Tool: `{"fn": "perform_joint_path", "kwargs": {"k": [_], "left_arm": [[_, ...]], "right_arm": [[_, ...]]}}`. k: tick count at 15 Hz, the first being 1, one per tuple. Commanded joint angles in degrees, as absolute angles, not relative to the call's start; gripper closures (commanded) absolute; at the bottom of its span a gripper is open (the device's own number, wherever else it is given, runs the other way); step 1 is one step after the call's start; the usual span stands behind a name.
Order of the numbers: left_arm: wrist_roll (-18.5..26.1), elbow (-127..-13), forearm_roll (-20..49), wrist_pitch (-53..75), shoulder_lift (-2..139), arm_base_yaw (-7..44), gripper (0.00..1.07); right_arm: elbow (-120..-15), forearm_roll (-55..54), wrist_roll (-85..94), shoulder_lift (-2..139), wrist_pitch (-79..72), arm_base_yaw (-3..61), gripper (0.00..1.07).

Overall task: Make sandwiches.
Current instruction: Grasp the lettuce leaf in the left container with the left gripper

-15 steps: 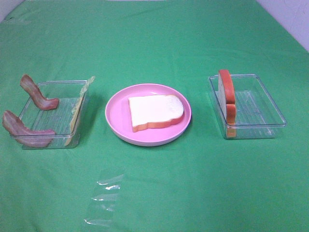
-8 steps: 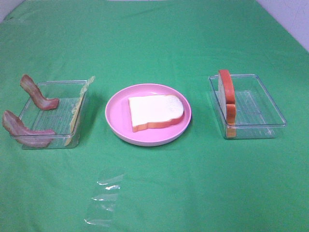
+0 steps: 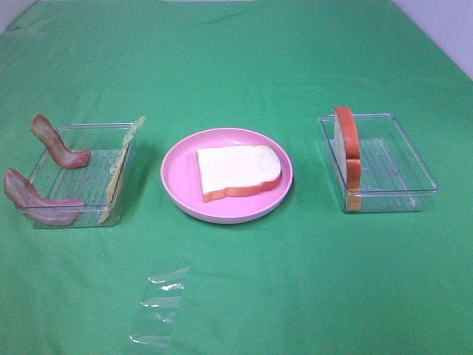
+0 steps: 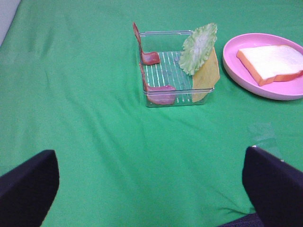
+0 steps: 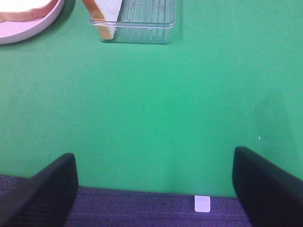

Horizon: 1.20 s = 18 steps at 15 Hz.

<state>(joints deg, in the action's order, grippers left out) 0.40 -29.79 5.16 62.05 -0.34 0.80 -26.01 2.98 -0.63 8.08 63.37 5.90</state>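
Note:
One white bread slice (image 3: 238, 171) with orange-brown crust lies flat on the pink plate (image 3: 177, 194) at the middle; it is all there is of the sandwiches. A second bread slice (image 3: 347, 151) stands on edge in the clear box (image 3: 403, 188) on the right. The left clear box (image 3: 70, 211) holds two bacon strips (image 3: 55, 140), a lettuce leaf (image 4: 199, 42) and a cheese slice (image 4: 207, 78). Neither gripper shows in the high view. My left gripper (image 4: 151, 189) is open over bare cloth short of that box. My right gripper (image 5: 151, 189) is open, well back from the bread box (image 5: 142, 19).
A crumpled piece of clear film (image 3: 162, 299) lies on the green cloth in front of the plate. The cloth covers the whole table. A purple strip with a small white tag (image 5: 202, 203) runs along the near table edge.

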Motion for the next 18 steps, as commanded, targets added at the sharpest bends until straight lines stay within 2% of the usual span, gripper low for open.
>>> {"fn": "perform_joint_path", "kwargs": {"k": [1,4,7,14,18], "left_arm": [[0.0,-29.6,5.4,61.8,-1.2,1.1,0.09],[0.0,-29.6,5.4,61.8,-1.2,1.1,0.09],[0.0,-29.6,5.4,61.7,-1.2,1.1,0.09],[0.0,-31.4,6.7,57.3,5.0,1.1,0.09],[-3.2,-31.6,6.7,49.6,14.5,1.1,0.09]], "right_arm": [[-25.9,3.2,0.0,7.8,62.8,5.8,0.23],[-25.9,3.2,0.0,6.4,62.8,5.8,0.23],[-25.9,3.2,0.0,-1.5,62.8,5.8,0.23],[-26.2,2.5,-0.6,-1.9,63.3,5.8,0.23],[-26.2,2.5,-0.6,-1.9,63.3,5.8,0.23]]}}
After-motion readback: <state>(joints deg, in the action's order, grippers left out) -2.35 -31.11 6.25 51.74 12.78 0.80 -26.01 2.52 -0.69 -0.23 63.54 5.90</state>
